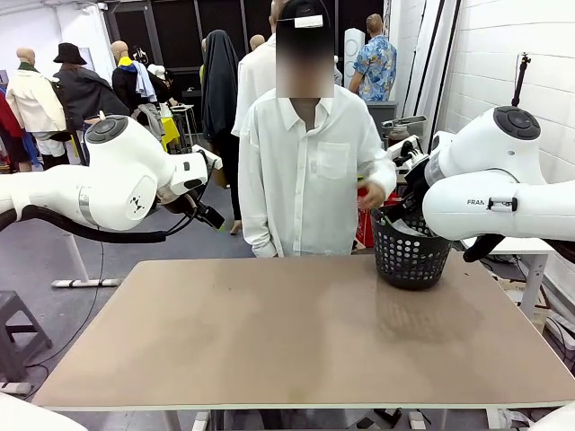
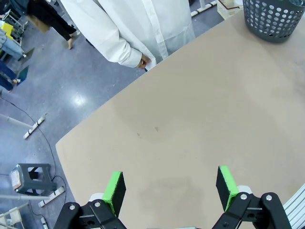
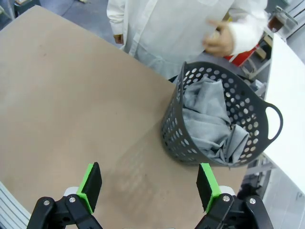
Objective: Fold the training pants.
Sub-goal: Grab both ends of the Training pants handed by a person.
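Front view first: wide tan surface, biggest thing by far, bare nearly all over. Behind its far edge, a person in a white shirt, standing close.

Next in size, two white arms, the left arm and the right arm. Both up high and well apart, one at each side.

Then the black mesh basket. Stands upright at the far right of the surface, close to the edge, just under the right arm.

Down inside it, the training pants. Grey, soft, all bunched up. Not out on the surface and not folded at all.

Smaller again, the person's hand, lifted just beyond the basket rim. Hard to tell if touching it.

Smallest of all, the left end effector. Green pads spread wide, nothing between them, hanging over bare surface far from the basket. Same for the right end effector: spread wide, nothing held, up above the surface near the basket.

Could go wrong from here:
- Bumping the hand, with so little room by the rim.
- Pinching the basket wall along with the cloth, then tipping the light basket or dragging it off the close edge.
- Grabbing only a thin bit of soft cloth and losing it halfway up.
- Snagging a pant leg on the rim and lifting the basket too.
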Action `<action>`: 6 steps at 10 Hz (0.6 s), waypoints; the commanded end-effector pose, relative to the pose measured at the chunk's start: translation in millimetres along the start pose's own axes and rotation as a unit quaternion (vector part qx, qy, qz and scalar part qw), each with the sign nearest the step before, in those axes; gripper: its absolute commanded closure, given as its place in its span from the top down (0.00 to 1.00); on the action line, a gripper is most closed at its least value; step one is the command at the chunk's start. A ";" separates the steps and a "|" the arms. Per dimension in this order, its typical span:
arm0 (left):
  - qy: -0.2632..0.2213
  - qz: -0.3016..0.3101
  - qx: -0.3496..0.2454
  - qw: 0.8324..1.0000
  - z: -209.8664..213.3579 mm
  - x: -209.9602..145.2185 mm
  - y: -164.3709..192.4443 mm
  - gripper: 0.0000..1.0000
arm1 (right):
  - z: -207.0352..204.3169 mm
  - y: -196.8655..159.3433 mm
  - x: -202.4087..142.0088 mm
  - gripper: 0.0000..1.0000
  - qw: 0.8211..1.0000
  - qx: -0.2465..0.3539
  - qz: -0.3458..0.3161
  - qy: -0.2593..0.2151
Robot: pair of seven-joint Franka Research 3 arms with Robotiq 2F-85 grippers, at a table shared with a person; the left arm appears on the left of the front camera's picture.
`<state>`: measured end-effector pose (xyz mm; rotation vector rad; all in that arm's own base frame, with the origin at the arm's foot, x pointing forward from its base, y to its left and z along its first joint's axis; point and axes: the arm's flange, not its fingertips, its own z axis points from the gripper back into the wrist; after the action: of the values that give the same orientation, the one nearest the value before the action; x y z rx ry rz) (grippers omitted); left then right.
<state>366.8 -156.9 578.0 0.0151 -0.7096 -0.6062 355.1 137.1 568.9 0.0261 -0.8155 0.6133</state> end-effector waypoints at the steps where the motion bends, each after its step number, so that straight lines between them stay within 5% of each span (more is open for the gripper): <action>1: -0.001 -0.003 -0.005 1.000 0.0 0.1 1.4 1.00 | -2.2 -0.4 -0.6 1.00 1.000 0.000 0.000 0.002; 6: -0.001 -0.003 -0.005 1.000 0.0 0.1 1.4 1.00 | -2.2 -0.4 -0.6 1.00 1.000 0.000 0.000 0.002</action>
<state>366.8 -156.9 578.0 0.0151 -0.7096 -0.6062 355.1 137.1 568.9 0.0261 -0.8154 0.6133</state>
